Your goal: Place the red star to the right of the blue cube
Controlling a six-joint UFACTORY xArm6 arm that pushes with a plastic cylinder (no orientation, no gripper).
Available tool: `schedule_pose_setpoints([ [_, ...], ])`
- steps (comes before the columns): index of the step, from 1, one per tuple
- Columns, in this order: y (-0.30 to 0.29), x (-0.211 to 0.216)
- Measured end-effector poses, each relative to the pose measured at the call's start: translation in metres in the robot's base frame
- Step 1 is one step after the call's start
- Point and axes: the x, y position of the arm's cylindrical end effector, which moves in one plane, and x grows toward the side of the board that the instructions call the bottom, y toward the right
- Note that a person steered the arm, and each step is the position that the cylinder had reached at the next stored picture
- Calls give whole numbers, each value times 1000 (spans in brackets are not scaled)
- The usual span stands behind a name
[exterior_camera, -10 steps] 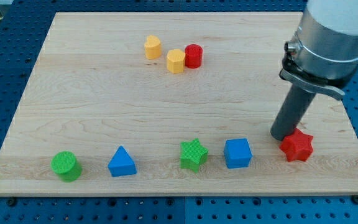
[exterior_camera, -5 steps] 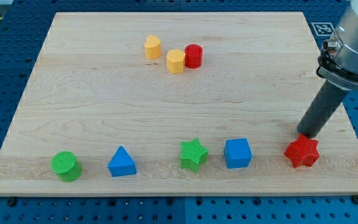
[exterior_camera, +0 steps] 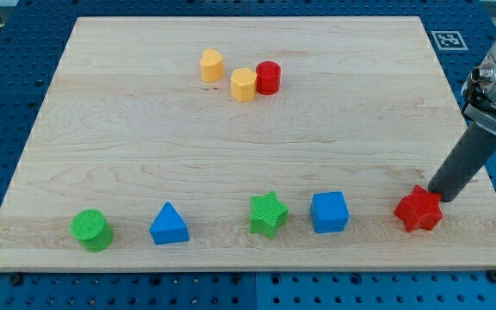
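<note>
The red star (exterior_camera: pixel 418 211) lies near the board's bottom right corner. The blue cube (exterior_camera: pixel 330 212) sits to its left, with a gap between them. My tip (exterior_camera: pixel 440 195) rests on the board at the star's upper right edge, touching or nearly touching it. The dark rod rises from there toward the view's upper right.
A green star (exterior_camera: pixel 268 213), a blue triangle (exterior_camera: pixel 170 225) and a green cylinder (exterior_camera: pixel 90 229) line up left of the cube. A yellow block (exterior_camera: pixel 212 65), a yellow hexagon (exterior_camera: pixel 243 84) and a red cylinder (exterior_camera: pixel 268 77) sit near the top. The wooden board's right edge (exterior_camera: pixel 480 176) is close to the star.
My tip has moved to the right, from the star's upper left to its upper right. The red star has shifted slightly right and down. The other blocks have not moved.
</note>
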Motion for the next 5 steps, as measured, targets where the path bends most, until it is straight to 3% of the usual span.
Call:
schedule_pose_setpoints([
  [5, -7, 40],
])
